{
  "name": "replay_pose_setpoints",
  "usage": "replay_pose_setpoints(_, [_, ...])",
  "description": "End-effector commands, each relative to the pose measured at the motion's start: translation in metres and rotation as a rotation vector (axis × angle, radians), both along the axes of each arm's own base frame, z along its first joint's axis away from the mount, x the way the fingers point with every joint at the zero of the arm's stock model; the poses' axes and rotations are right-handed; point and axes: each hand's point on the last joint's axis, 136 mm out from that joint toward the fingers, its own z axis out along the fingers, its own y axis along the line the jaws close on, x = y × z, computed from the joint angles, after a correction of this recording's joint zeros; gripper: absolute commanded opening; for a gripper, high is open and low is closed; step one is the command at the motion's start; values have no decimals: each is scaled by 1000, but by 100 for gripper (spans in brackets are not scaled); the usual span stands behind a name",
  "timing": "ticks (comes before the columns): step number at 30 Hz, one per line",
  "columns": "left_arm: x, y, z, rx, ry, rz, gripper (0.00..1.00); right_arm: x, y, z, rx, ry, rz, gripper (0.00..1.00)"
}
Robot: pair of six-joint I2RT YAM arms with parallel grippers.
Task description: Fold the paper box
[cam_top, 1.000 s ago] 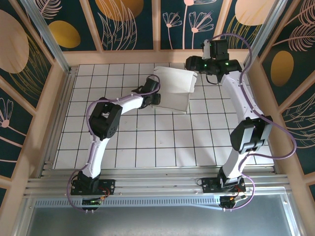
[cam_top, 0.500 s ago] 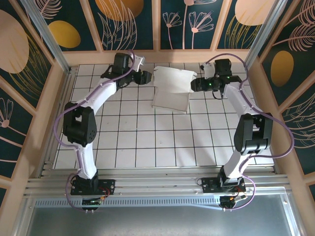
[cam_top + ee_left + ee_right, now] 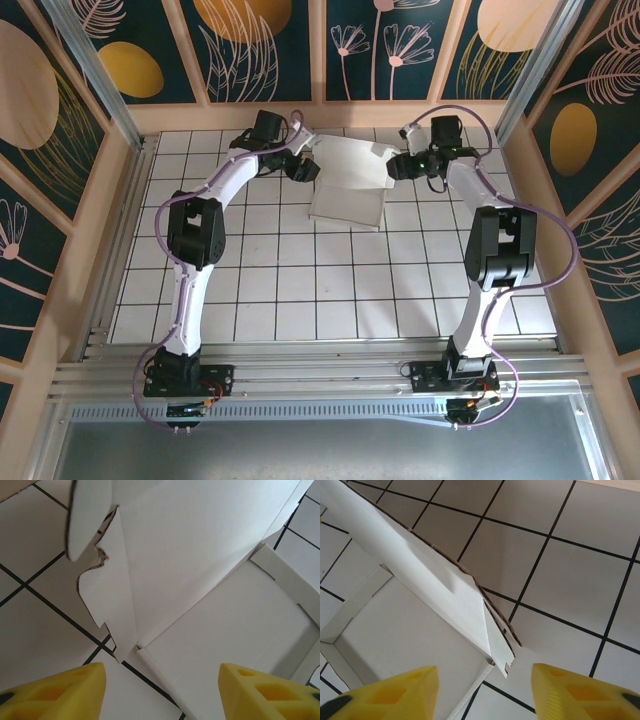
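On the near side of the paper box (image 3: 347,205), the white-tiled table (image 3: 300,290) runs back to the arm bases. The box lies on the far middle tiles with its far flap raised. The left gripper (image 3: 305,168) has closed in on the box's left edge since half a second ago, its fingers apart. The right gripper (image 3: 398,167) stays at the box's right edge, fingers likewise apart. Beyond the box stand a wooden rail (image 3: 320,112) and dark leaf-painted panels (image 3: 280,50).

paper box (image 3: 210,555) partly beyond frame edges
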Motion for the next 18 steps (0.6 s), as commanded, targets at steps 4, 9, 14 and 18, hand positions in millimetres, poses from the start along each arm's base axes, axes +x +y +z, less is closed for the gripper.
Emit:
replay_pose_setpoints(4, [16,-12,8,-43,-89,-60,59,14,4,12,34,-71,23,36])
replay_pose_setpoints(9, [16,-21,7,-92,-92,-106,46,16,4,9,34,-80,21,29])
replay_pose_setpoints(14, [15,-25,2,-115,-61,-107,31,16,4,7,30,-80,16,23])
replay_pose_setpoints(18, [16,-25,-2,-133,-25,-79,20,15,10,4,26,-80,6,19])
